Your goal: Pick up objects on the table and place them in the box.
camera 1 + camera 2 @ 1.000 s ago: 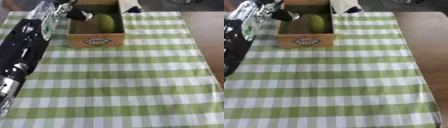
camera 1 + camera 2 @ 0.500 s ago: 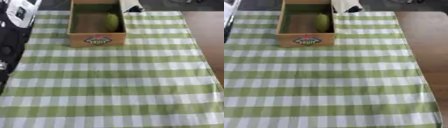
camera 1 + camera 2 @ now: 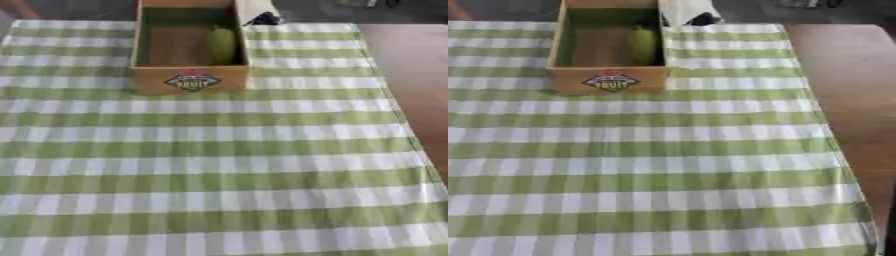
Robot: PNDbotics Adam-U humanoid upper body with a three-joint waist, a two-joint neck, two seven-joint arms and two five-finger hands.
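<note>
A cardboard fruit box [image 3: 191,80] stands at the far middle of the table, its printed label facing me. Inside it, against the right wall, lies a green oblong fruit [image 3: 221,44]. The rest of the box floor shows bare brown. Neither of my hands shows in either view.
A green and white checked cloth [image 3: 219,165] covers the table. Bare brown tabletop [image 3: 846,90] runs along the right side. A white and black object [image 3: 259,13] sits just beyond the box's far right corner.
My left arm and hand, which hung over the box's left side a second ago, have drawn back out of view to the left. The green fruit stays in the box.
</note>
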